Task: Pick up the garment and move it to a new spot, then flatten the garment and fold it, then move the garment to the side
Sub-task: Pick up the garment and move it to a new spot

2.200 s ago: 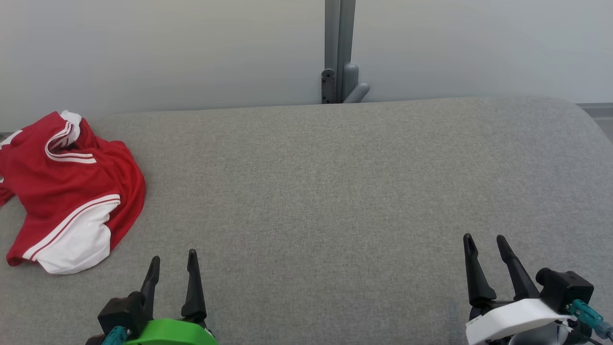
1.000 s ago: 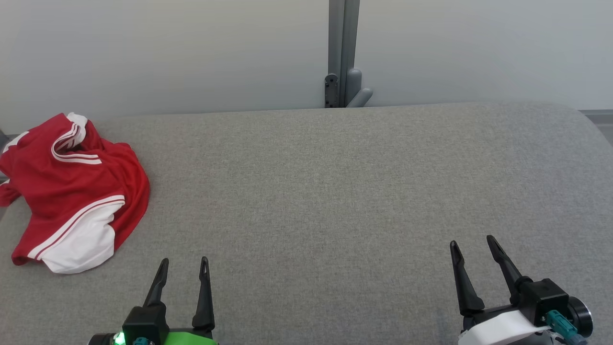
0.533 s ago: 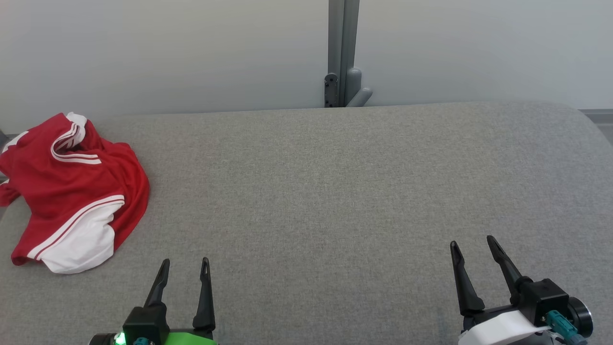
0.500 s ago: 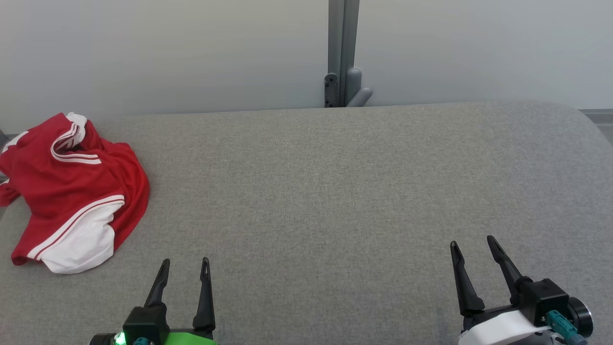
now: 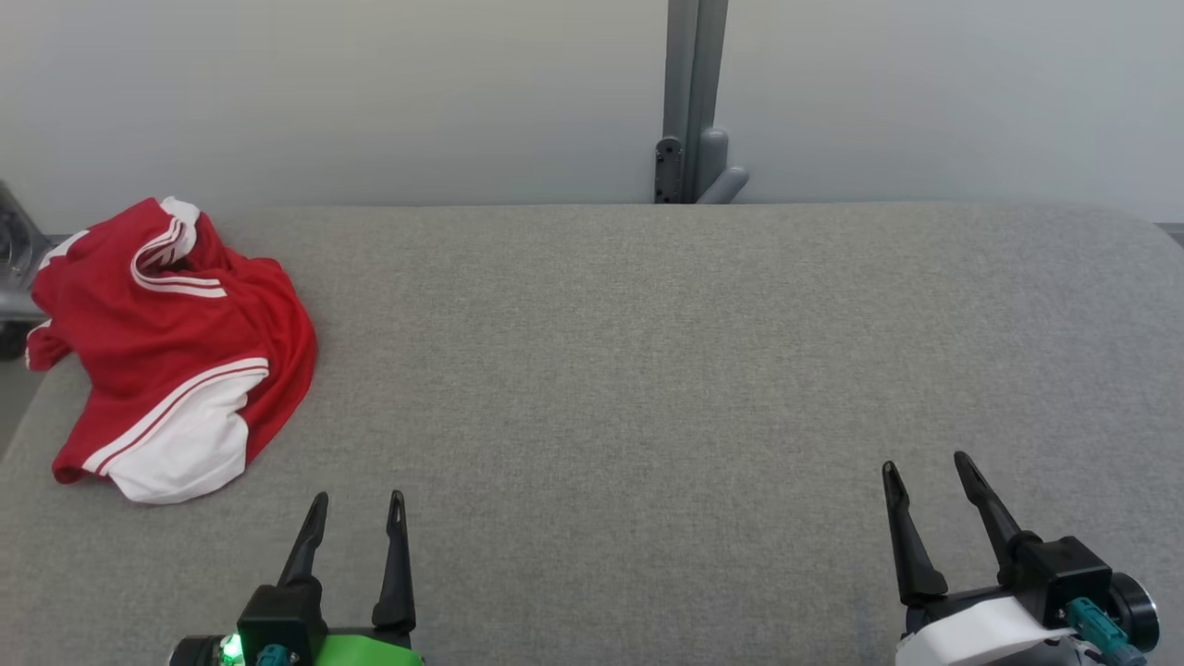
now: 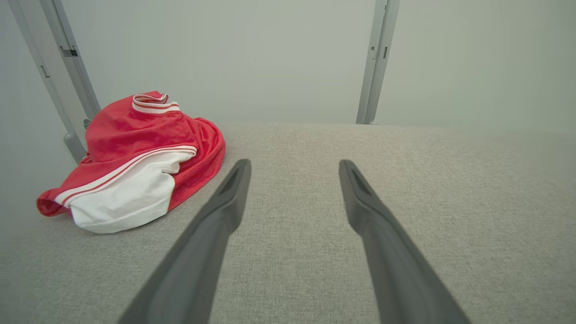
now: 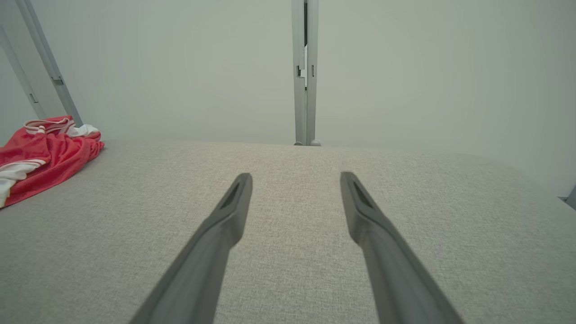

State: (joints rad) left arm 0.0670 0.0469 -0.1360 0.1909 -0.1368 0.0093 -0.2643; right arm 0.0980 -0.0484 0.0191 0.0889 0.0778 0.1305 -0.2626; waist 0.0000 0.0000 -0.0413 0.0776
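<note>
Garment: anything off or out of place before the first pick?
The red and white garment lies crumpled in a heap at the table's far left corner, its left side seemingly draped over the edge. No damage visible. The left gripper and right gripper are open, apart from it.

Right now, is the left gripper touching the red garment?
Apart. In the head view, bare grey cushion lies between the left gripper and the garment; its open jaws hold nothing.
</note>
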